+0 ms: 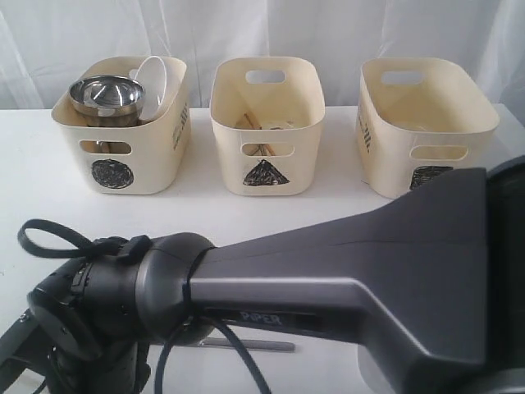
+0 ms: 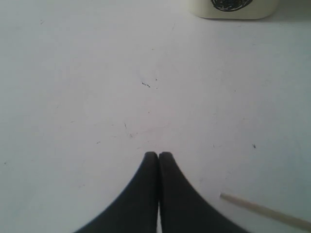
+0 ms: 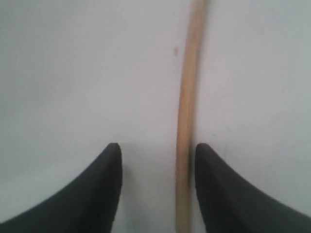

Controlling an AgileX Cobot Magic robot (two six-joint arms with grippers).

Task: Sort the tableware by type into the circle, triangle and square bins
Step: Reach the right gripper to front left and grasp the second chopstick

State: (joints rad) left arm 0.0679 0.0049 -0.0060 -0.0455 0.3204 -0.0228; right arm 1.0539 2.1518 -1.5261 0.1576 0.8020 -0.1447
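My right gripper [image 3: 156, 150] is open low over the white table. A wooden chopstick [image 3: 187, 111] lies between its fingers, close beside one of them. My left gripper [image 2: 158, 155] is shut and empty above bare table, with a chopstick [image 2: 267, 211] lying to one side of it. In the exterior view the circle bin [image 1: 115, 174] holds a shiny steel bowl [image 1: 105, 92] and a small white bowl [image 1: 154, 80]. Wooden sticks [image 1: 256, 125] show inside the triangle bin [image 1: 264, 176]. The square bin [image 1: 429, 175] stands at the right. Both grippers are hidden there.
A big grey arm link [image 1: 328, 279] fills the front of the exterior view and hides most of the near table. A thin steel utensil [image 1: 254, 345] pokes out from under it. A bin's lower edge with a black scribble [image 2: 232, 6] lies ahead of my left gripper.
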